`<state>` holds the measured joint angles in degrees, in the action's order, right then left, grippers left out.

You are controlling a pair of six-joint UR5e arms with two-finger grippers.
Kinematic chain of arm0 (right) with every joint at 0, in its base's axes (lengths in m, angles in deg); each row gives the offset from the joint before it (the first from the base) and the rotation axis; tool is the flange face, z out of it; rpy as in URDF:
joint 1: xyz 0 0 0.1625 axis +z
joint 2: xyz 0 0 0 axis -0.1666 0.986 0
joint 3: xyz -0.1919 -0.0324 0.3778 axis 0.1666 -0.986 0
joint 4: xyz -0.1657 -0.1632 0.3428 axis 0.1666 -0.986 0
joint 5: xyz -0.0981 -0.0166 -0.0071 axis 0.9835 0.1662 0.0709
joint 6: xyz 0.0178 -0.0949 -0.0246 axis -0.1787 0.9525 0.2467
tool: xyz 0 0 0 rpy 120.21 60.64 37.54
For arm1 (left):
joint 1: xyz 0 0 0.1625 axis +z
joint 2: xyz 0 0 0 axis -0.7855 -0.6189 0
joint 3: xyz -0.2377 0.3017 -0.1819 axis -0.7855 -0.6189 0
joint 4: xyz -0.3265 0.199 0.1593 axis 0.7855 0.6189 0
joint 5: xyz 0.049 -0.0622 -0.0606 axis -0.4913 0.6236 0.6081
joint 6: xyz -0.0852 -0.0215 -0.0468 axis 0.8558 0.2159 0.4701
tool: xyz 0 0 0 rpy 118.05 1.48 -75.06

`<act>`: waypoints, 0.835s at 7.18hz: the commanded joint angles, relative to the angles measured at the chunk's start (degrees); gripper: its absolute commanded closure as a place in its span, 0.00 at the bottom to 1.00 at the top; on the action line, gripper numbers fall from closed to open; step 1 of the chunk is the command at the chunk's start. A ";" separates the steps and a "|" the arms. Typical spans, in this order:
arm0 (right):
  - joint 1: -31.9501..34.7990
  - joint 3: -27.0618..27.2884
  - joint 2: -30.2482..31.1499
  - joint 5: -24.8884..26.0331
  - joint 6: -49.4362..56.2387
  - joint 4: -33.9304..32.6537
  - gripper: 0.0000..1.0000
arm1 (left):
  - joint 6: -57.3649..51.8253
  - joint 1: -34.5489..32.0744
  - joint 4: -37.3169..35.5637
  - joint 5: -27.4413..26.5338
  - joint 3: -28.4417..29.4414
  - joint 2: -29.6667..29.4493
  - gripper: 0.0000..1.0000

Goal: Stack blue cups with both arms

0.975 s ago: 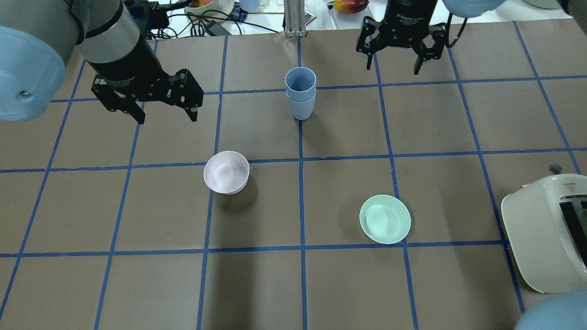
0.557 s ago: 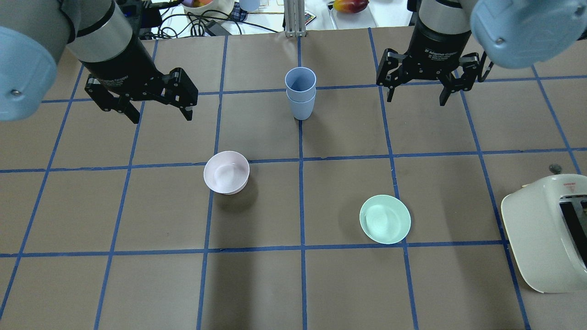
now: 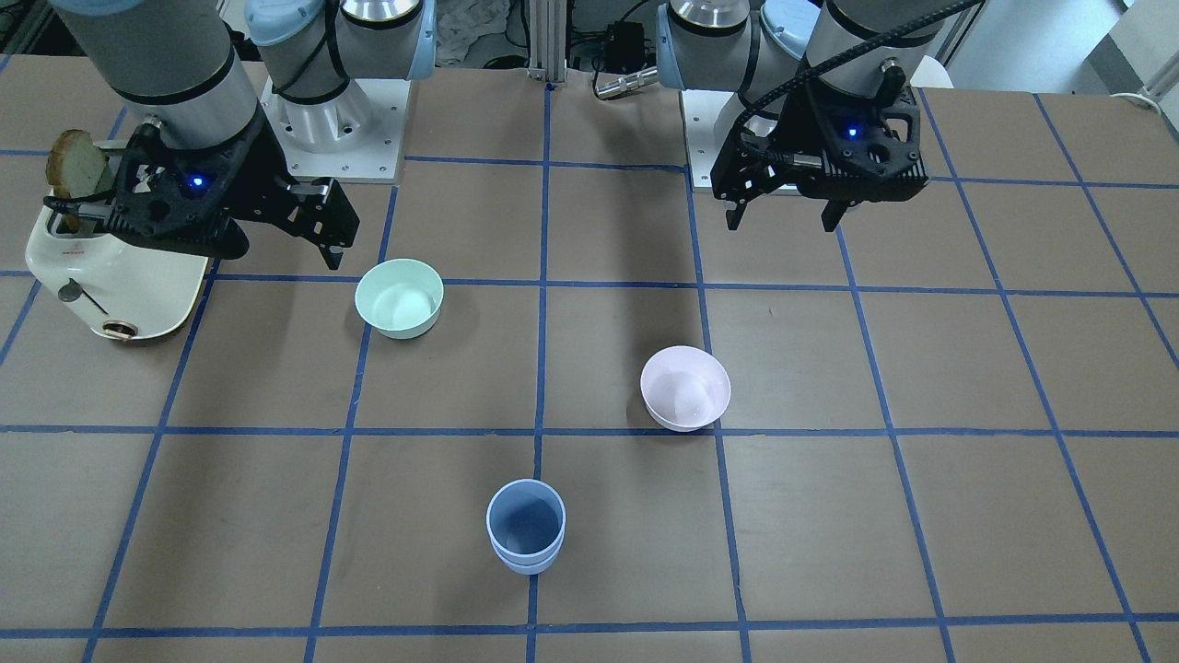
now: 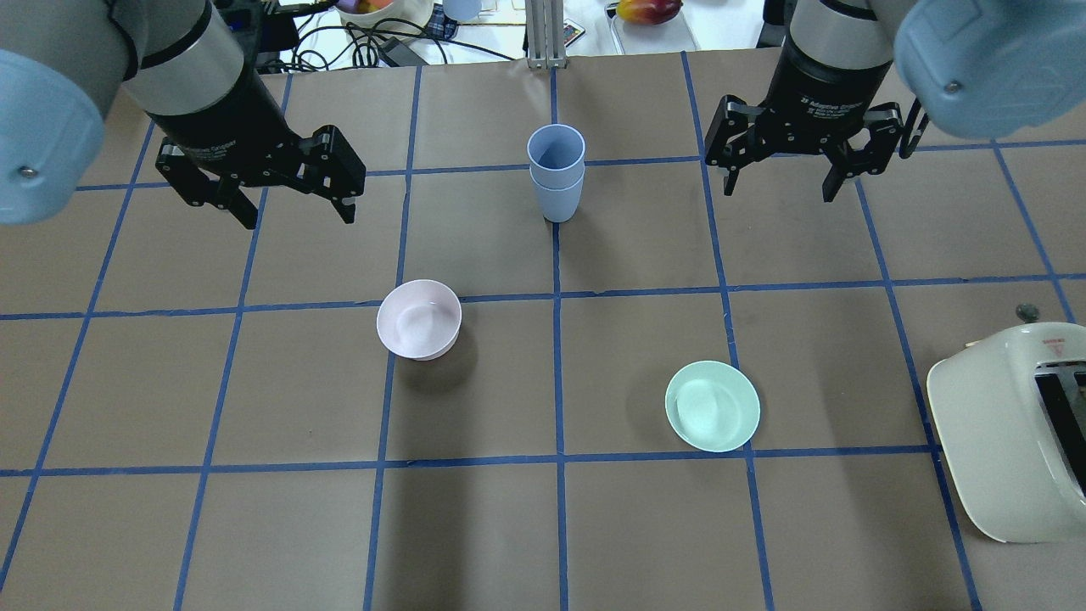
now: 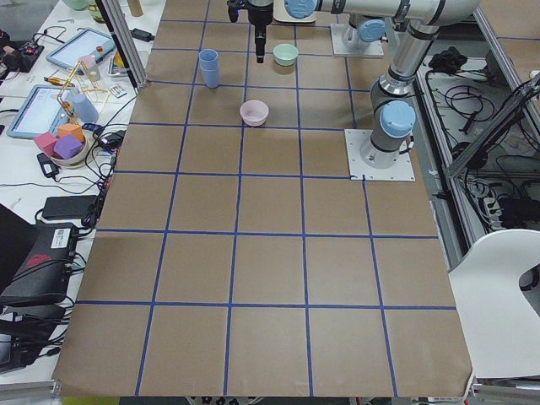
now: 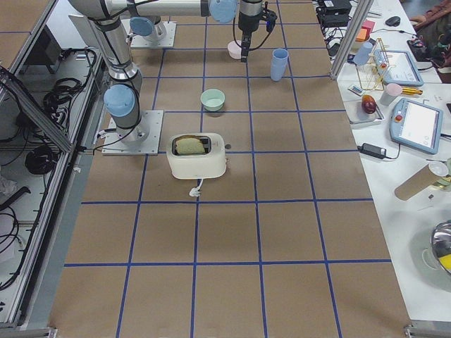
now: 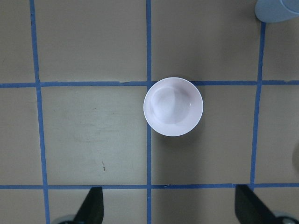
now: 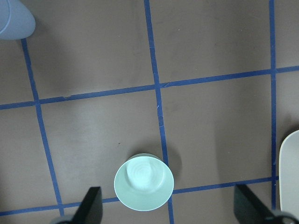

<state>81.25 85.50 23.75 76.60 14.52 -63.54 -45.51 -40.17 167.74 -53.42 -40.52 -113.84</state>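
The two blue cups (image 4: 556, 182) stand nested as one stack on a blue tape line at the far middle of the table, and they also show in the front view (image 3: 525, 529). My left gripper (image 4: 299, 212) hangs open and empty above the table, to the left of the stack. My right gripper (image 4: 779, 188) hangs open and empty to the right of the stack. Neither touches the cups. The stack's edge shows at the top right of the left wrist view (image 7: 278, 9) and at the top left of the right wrist view (image 8: 14, 21).
A pale pink bowl (image 4: 419, 319) sits left of centre, below my left gripper. A mint-green bowl (image 4: 712, 406) sits right of centre. A cream toaster (image 4: 1010, 433) holding a slice of bread (image 3: 78, 166) stands at the table's right edge. Clutter lies beyond the far edge.
My right gripper has moved nearer and to the right, away from the far edge. My left gripper has barely moved. The stacked cups have not moved.
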 commanded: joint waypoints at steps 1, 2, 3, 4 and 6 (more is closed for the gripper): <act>-1.37 -0.04 0.68 -0.13 1.51 0.31 0.00 | -0.06 0.00 0.00 -0.09 0.00 0.00 0.00; -1.28 0.04 1.65 -0.13 1.50 0.40 0.00 | 0.02 0.00 0.00 -0.09 0.00 0.00 0.00; -1.28 0.13 1.83 -0.22 1.50 0.32 0.00 | 0.02 -0.09 0.00 -0.18 0.09 0.00 0.00; -1.28 0.39 1.83 -0.39 1.59 0.31 0.00 | 0.11 -0.09 0.00 -0.18 0.09 0.09 0.00; -1.28 0.66 1.74 -0.39 1.59 0.31 0.00 | 0.11 -0.09 0.00 -0.18 0.09 0.09 0.00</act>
<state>79.97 85.96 25.53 76.23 16.09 -63.23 -45.41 -40.25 167.74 -53.60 -40.44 -113.77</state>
